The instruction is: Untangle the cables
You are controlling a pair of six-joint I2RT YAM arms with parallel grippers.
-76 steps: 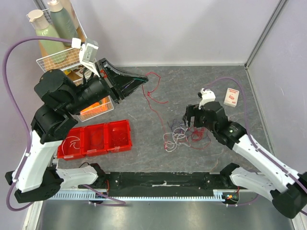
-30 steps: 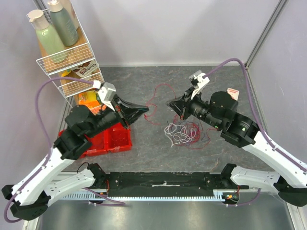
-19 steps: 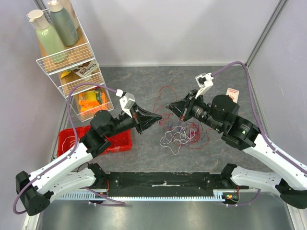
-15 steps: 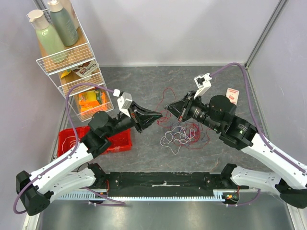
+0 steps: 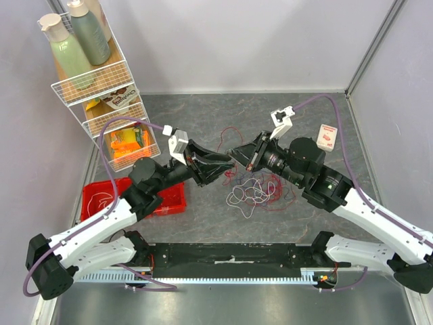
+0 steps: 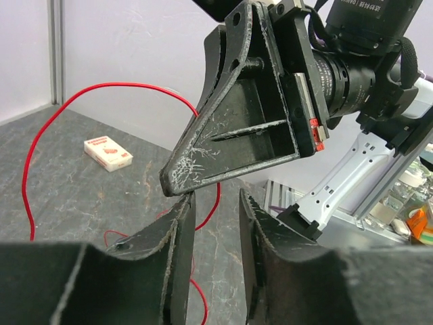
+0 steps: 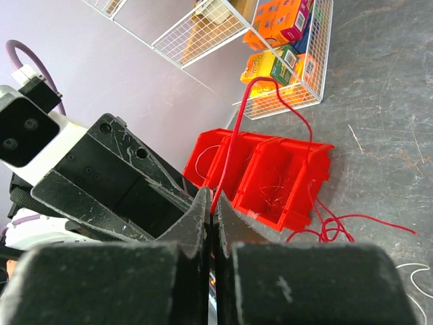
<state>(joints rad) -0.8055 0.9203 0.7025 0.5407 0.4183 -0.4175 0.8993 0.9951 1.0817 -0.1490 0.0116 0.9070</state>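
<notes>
Two arms meet tip to tip above the middle of the grey desk [image 5: 203, 112], the left arm [image 5: 108, 218] reaching in from the near left and the right arm [image 5: 369, 211] from the near right, their jaws almost touching in the air. The right jaws are clenched on a red cable [image 6: 122, 84], pinched at their very tips. From there the strand rises in a tall arch and drops back to the desk. The left jaws stand slightly parted with a narrow gap and grasp nothing. The right arm's tips hang just above and beyond them.

The rest of the cables [image 5: 256, 191], a loose knot of white, red and dark strands, lies flat on the desk just right of centre, below the right arm's wrist. It is well apart from the back wall and the right wall. Bare desk runs behind it up to the back wall, crossed only by a thin red loop.

A red bin [image 5: 174, 200] sits under the left arm toward the near left edge, and a wire rack [image 5: 88, 82] fills the far left corner. A small card box [image 5: 327, 137] lies near the right wall. A black rail [image 5: 230, 256] lines the near edge
</notes>
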